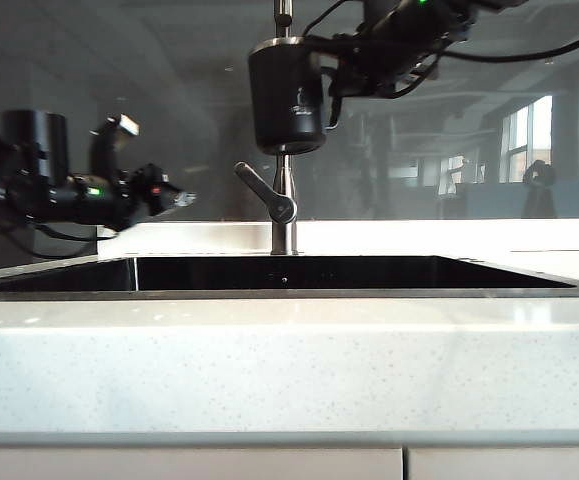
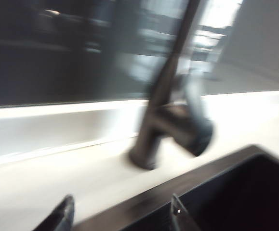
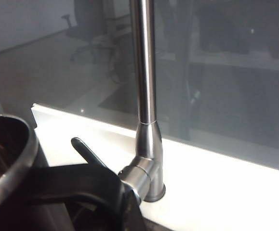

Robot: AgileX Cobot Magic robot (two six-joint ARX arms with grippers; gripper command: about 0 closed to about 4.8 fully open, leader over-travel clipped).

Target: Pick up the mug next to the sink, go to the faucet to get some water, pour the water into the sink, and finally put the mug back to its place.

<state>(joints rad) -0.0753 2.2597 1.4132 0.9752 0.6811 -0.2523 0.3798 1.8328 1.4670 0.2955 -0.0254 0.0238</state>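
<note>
Two grippers: right gripper (image 1: pixel 334 75) clenched on matte black mug (image 1: pixel 286 95) by steel faucet (image 1: pixel 283 215); left gripper (image 2: pixel 120 214) fingers apart.

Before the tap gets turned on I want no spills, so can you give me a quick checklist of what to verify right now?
1. Mug held by the right end effector: ok, gripped at its side, lifted above the sink.
2. Mug upright: ok, rim on top in the exterior view.
3. Mug under the spout: cannot tell, it hangs in front of the faucet pipe, and the spout is out of frame.
4. Left end effector open for the lever: ok, fingers apart and empty.
5. Left end effector at the lever: not ok, it sits well off to the left over the counter.
6. Water running: cannot tell; none is visible.
</note>
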